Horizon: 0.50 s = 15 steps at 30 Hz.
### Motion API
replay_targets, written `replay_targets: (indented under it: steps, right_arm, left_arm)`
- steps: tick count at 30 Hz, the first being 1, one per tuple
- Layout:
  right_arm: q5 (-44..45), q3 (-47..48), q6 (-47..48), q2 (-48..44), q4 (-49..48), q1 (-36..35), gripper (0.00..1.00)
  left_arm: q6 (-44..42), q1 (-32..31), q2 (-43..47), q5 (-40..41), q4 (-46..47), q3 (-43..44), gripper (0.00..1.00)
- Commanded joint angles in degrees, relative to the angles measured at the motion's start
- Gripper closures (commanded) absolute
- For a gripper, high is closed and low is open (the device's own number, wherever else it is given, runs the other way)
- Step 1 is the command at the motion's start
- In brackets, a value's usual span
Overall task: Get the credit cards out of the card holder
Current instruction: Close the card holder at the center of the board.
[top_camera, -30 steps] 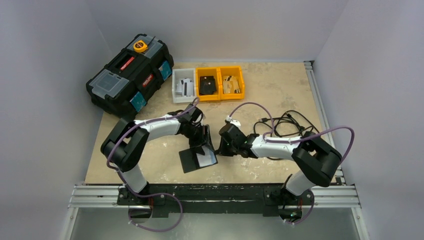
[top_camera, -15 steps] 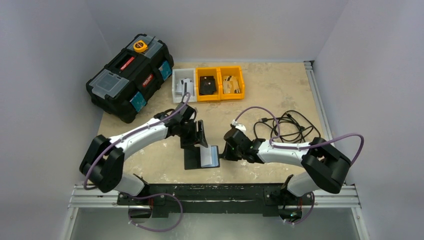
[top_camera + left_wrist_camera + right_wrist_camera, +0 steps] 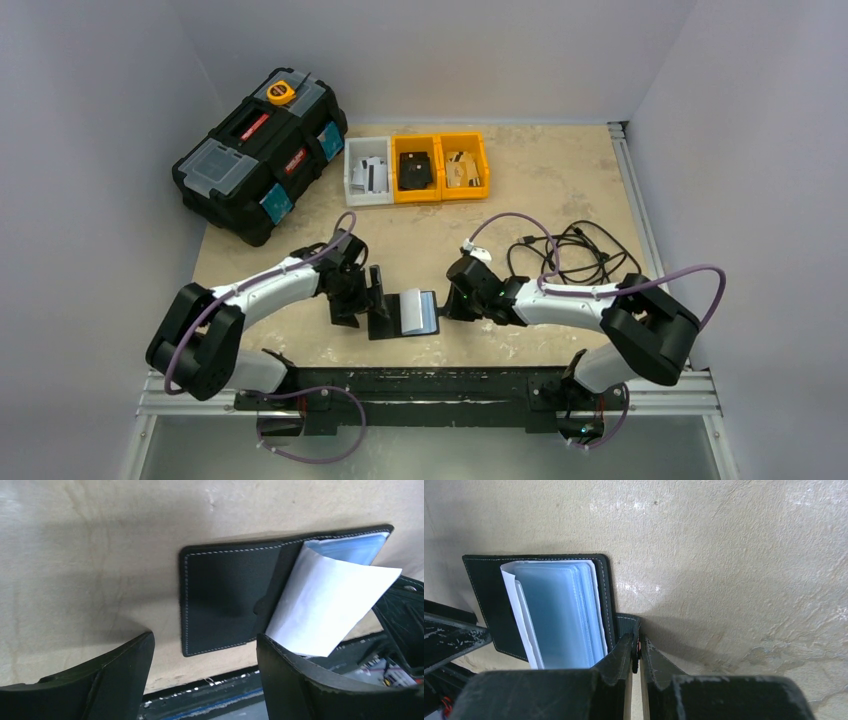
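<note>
- Card holder [image 3: 225, 600] lying open, with credit cards [image 3: 559, 615] inside.
- Left gripper [image 3: 205, 677] spread wide, gripping nothing.
- Right gripper [image 3: 636, 650] pinched shut on card holder's right edge.

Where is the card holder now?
The card holder lies open at the front of the table in the top view, between the left gripper and the right gripper.

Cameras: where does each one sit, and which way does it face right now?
Top external: above and behind, looking down at the table; both arms show, bases at bottom.
Left wrist: looks down through the open left gripper at the card holder.
Right wrist: looks down past the shut right gripper, pinching the holder's tab.
Shared: all see the card holder and its cards.
</note>
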<state>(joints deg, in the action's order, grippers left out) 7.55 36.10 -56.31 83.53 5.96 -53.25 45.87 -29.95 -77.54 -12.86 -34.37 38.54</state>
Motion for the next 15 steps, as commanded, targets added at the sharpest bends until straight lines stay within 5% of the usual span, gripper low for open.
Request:
replay_targets:
  steps: [1,15]
  right_arm:
    - [1.69,0.81,1.16,0.7,3.18,0.31,0.97]
    - [1.45,2.85,3.11,2.83,3.08,-0.15,0.98]
  left_arm:
    - [0.01,0.4,-3.15,-3.26,7.0,-1.03,0.25]
    - [3.39,-0.65,-3.15,-10.73,12.72,2.63,0.63]
